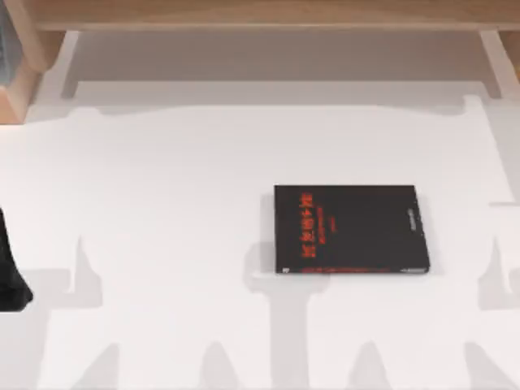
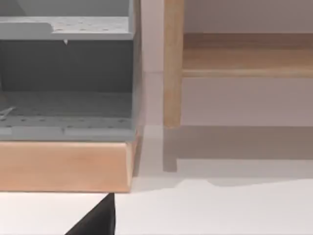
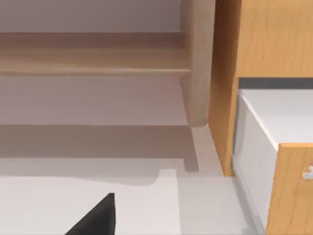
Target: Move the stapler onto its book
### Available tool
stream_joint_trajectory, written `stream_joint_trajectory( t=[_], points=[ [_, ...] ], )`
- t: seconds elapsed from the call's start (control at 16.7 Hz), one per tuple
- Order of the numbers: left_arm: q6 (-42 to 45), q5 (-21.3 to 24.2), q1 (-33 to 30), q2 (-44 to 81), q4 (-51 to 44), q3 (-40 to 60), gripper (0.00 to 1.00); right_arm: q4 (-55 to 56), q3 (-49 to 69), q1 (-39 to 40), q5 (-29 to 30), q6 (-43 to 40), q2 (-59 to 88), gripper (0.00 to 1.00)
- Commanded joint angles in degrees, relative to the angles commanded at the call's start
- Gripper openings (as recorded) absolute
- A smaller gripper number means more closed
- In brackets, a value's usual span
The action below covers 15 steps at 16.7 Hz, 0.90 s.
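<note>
The book (image 1: 351,230) lies flat on the white table (image 1: 162,203), right of the middle, its black cover up with red lettering along its left edge. The stapler is out of view. My left arm (image 1: 10,276) sits parked at the table's far left edge. A black part of my left gripper (image 2: 98,219) pokes into the left wrist view over bare table. A black part of my right gripper (image 3: 98,218) shows the same way in the right wrist view. Nothing is near either one.
A wooden shelf (image 1: 260,15) runs along the back of the table on upright posts (image 2: 172,63). A grey perforated rack in a wooden frame (image 2: 63,73) stands at the back left. A wooden cabinet with a white drawer (image 3: 274,127) stands at the back right.
</note>
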Motion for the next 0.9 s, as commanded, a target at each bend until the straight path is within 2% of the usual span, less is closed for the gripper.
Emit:
stream_joint_trajectory(
  t=[0.24,0.42,0.66,0.9],
  points=[
    [0.00,0.00,0.00,0.00,0.00,0.00,1.00,-1.54,1.68,-0.32,0.09,-0.06,1.18,1.00],
    [0.00,0.00,0.00,0.00,0.00,0.00,1.00,-7.71,8.60,-1.44,0.37,-0.33,6.44,1.00],
    [0.00,0.00,0.00,0.00,0.00,0.00,1.00,-21.31,26.36,-3.91,0.91,-0.92,20.87,1.00],
    [0.00,0.00,0.00,0.00,0.00,0.00,1.00,-37.39,51.89,-6.87,1.38,-1.98,43.00,1.00]
  ],
)
